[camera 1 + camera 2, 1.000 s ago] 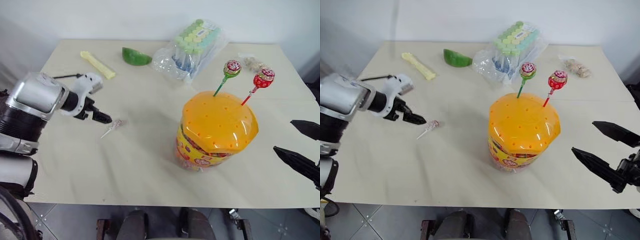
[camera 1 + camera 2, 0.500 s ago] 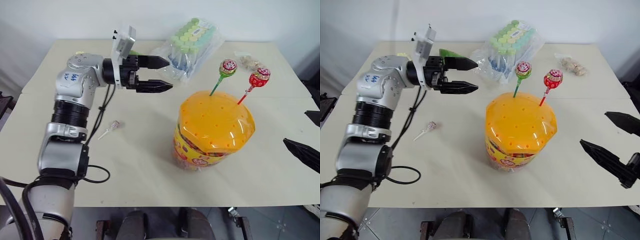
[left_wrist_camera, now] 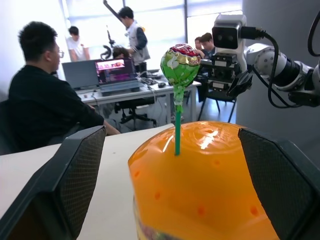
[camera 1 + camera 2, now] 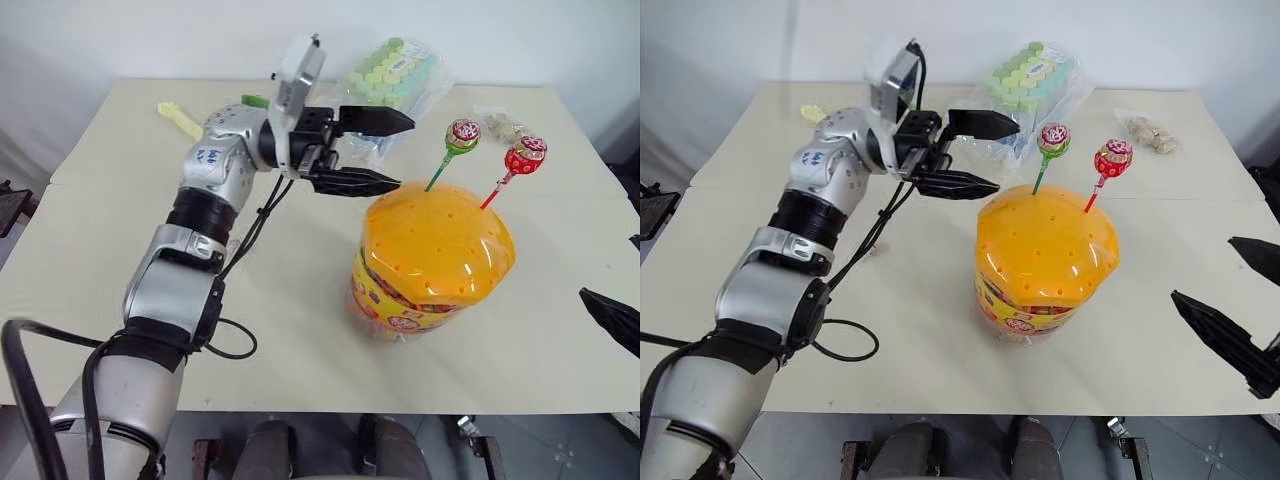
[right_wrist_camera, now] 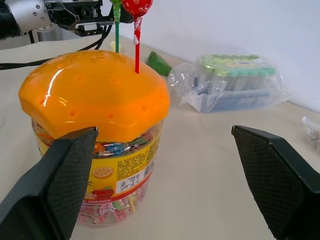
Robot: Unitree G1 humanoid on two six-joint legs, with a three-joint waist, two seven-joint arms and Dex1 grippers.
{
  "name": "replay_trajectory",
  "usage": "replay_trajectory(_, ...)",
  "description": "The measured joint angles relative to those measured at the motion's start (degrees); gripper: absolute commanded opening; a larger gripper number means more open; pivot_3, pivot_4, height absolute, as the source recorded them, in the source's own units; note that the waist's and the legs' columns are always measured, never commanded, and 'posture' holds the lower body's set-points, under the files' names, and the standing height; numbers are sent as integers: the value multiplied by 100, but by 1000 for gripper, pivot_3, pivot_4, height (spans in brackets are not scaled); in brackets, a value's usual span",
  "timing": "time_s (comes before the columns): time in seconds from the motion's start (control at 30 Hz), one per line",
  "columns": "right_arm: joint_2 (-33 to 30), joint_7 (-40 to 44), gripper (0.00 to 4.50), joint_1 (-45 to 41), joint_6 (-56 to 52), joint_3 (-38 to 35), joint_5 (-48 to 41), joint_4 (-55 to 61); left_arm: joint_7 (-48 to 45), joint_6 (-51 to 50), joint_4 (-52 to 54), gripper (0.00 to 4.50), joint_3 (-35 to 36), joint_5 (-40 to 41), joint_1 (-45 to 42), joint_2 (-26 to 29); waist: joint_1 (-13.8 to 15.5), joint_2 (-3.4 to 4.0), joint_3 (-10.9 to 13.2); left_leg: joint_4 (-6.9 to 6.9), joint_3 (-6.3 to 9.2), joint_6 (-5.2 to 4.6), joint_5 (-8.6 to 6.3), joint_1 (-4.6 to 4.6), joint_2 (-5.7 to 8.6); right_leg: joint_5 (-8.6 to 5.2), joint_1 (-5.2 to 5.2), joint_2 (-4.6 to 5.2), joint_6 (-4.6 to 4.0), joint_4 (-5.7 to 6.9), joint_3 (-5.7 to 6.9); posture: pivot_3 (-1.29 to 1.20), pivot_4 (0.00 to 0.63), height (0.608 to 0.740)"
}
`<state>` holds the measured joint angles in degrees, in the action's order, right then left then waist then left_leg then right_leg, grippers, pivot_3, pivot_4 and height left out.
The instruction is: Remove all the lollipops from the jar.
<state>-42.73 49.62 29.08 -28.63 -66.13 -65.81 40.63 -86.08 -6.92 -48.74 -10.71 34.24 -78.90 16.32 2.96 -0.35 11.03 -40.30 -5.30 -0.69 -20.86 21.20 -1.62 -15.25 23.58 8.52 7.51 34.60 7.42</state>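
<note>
The jar (image 4: 435, 260), an orange tub with a holed domed lid and printed label, stands right of the table's centre. Two lollipops stick up from its lid, a green one (image 4: 463, 133) and a red one (image 4: 527, 155). My left gripper (image 4: 405, 155) is open and level, pointing at the green lollipop from the left, just short of it. In the left wrist view the green lollipop (image 3: 180, 64) stands between the fingers (image 3: 65, 185) but beyond them. My right gripper (image 4: 1240, 300) is open, off to the jar's right and apart from it; the right wrist view faces the jar (image 5: 95, 100).
A clear bag of green-capped tubes (image 4: 390, 85) lies behind the jar, close to my left gripper. A yellow wrapped stick (image 4: 178, 118) and a small snack packet (image 4: 503, 125) lie at the table's back. Several people sit at desks (image 3: 50, 105) beyond the table.
My left arm has swung up from the table's left side and across to the right, the gripper turning level to face the green lollipop. The right gripper has drawn slightly back toward the right edge.
</note>
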Motion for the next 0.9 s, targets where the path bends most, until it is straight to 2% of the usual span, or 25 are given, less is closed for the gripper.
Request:
replay_trajectory(0.13, 132, -30, 4500, 120, 113, -11, 7, 59, 0, 101, -190, 4485, -182, -83, -222, -120, -3, 0, 0, 0, -1, -3, -2, -1, 1, 0, 0, 0, 0, -1, -2, 0, 150, 740)
replay_trajectory(0.17, 166, -39, 4500, 130, 137, -10, 11, 83, 0, 171, -213, 4110, -185, -81, -260, -185, -4, 0, 0, 0, -1, -4, -2, 0, 1, 0, 0, 0, 0, -2, -2, 0, 150, 740)
replay_trajectory(0.27, 203, -74, 4500, 143, 221, -1, 14, 172, 0, 251, -328, 3404, -151, -69, -375, -307, -3, 0, 0, 0, -1, -7, -4, 0, 1, 0, 0, 0, 0, -4, -3, 0, 150, 740)
replay_trajectory(0.63, 270, -257, 4500, 190, 386, 59, 51, 214, 0, 417, -801, 59, -113, -449, -575, -539, 8, 0, 0, 0, -1, -12, -7, 2, 1, 0, 0, 0, 1, -9, -1, 0, 150, 740)
replay_trajectory(0.9, 280, -317, 4500, 179, 489, 182, 71, 214, 0, 406, -844, 19, 63, -620, -606, -657, 11, 0, 0, 0, -1, -16, -9, 4, 1, 2, 0, 0, 3, -14, -1, 0, 150, 740)
